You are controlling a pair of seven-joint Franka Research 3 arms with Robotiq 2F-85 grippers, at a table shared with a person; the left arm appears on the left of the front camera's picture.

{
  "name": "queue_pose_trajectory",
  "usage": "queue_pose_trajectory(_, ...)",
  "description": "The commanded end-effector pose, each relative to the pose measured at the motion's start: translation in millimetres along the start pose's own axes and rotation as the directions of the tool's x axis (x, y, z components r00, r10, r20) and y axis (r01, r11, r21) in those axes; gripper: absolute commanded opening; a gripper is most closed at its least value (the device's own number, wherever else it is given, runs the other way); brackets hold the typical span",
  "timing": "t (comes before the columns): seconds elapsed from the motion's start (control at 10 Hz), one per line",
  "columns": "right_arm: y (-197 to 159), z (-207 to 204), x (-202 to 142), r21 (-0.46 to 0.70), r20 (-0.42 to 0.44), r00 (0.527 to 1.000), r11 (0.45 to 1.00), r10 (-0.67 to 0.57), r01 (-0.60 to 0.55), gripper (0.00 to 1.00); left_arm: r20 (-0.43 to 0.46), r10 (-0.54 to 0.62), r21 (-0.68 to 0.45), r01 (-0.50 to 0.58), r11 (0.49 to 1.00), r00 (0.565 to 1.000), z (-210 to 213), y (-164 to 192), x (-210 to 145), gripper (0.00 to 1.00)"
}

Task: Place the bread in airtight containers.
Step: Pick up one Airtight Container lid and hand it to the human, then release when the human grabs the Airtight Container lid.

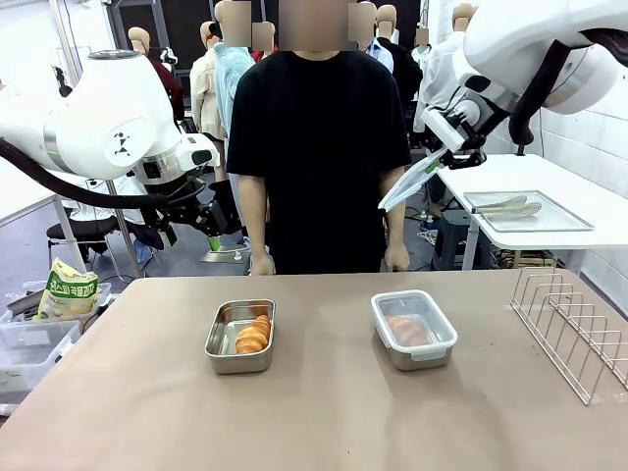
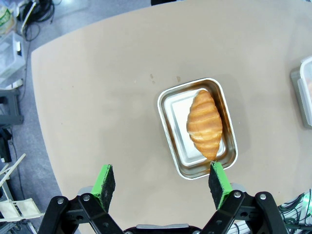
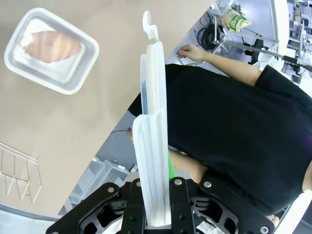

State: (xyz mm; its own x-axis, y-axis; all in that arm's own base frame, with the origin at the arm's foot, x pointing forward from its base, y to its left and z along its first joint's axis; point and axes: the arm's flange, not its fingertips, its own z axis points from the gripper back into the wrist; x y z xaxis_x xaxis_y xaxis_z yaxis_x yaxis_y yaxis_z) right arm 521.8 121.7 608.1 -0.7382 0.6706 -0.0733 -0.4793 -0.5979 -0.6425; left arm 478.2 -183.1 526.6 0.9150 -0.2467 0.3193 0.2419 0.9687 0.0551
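Now we are at the lid step. Our right claw [image 3: 155, 195] is squeezed shut on a thin clear plastic lid [image 1: 412, 180], held on edge high above the bench [image 1: 314, 422]. Our left claw [image 2: 163, 183] is wide open and holds nothing. One shiny ridged roll [image 1: 253, 335] lies in the open metal tin [image 1: 218, 349]. The other roll [image 1: 407, 331] sits in the second tin [image 1: 412, 358], already covered. Next, we think, the lid must turn flat and go down onto the open tin.
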Motion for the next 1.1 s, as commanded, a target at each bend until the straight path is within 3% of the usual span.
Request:
queue_pose_trajectory(0.0,3.4,-0.9,-1.4,-0.019,0.018,1.0,1.0,0.005,-0.004,0.0,0.0,0.002,0.002,-0.002,1.0,1.0,1.5,2.0,-0.5,1.0)
queue_pose_trajectory(1.0,3.4,-0.9,-1.4,-0.019,0.018,1.0,1.0,0.005,-0.004,0.0,0.0,0.002,0.002,-0.002,1.0,1.0,1.5,2.0,-0.5,1.0)
